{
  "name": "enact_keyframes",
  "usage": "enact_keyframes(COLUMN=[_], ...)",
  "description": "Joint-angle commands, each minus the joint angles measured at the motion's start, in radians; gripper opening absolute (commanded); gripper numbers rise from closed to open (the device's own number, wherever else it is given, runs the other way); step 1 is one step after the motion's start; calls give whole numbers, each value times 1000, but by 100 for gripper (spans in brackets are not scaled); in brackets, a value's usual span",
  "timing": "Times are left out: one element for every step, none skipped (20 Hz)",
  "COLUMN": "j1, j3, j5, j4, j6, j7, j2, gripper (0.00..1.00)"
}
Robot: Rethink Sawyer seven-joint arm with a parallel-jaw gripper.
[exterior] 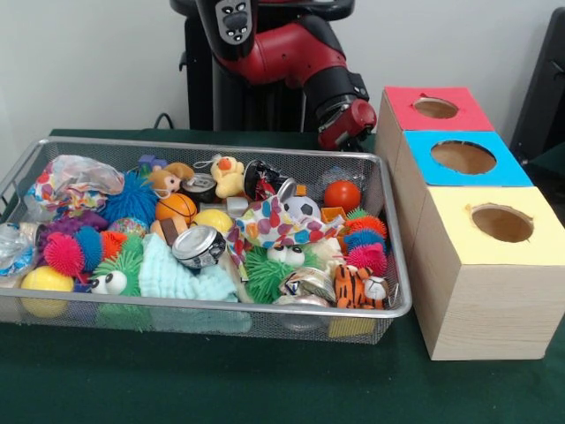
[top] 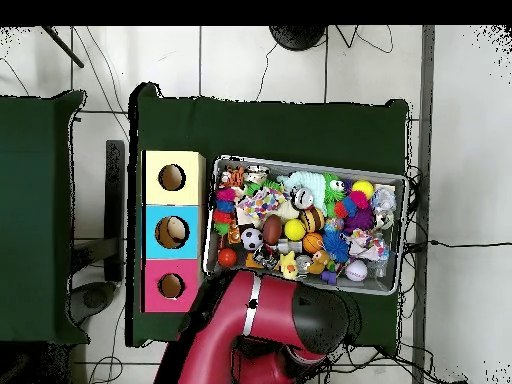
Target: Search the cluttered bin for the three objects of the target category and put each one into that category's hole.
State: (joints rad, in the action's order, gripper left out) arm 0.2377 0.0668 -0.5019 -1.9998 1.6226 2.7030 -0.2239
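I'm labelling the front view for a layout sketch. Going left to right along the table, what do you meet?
Wire basket heaped with toys, then the three wooden boxes to its right, running near to far: yellow-topped box, blue-topped box, red-topped box.

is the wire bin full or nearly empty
Full. The wire bin is heaped with toys, balls and a can that reach its rim in the front view.

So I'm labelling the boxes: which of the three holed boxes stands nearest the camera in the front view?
The yellow-topped box. The blue-topped box stands behind it and the pink-topped box farthest back, beside the robot arm.
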Motion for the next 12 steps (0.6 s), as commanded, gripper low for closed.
enact_keyframes(j1=[4, 3, 2, 2, 1, 1, 0, -2, -3, -7, -9, -13], j3=[25, 25, 25, 25, 26, 27, 28, 28, 29, 32, 33, 35], j5=[-13, -14, -11, -10, -7, -8, -1, 5, 11, 29, 52, 81], j4=[51, 54, 54, 54, 53, 53, 48, 43, 39, 25, 11, -5], j6=[-245, -246, -245, -245, -243, -248, -257, -267, -276, -289, -301, -302], j7=[180, 181, 181, 180, 179, 179, 176, 173, 170, 159, 149, 135], j2=[-269, -271, -273, -273, -275, -274, -271, -269, -266, -259, -253, -248], gripper=[0, 0, 0, 0, 0, 0, 0, 0, 0, 0, 0, 0])
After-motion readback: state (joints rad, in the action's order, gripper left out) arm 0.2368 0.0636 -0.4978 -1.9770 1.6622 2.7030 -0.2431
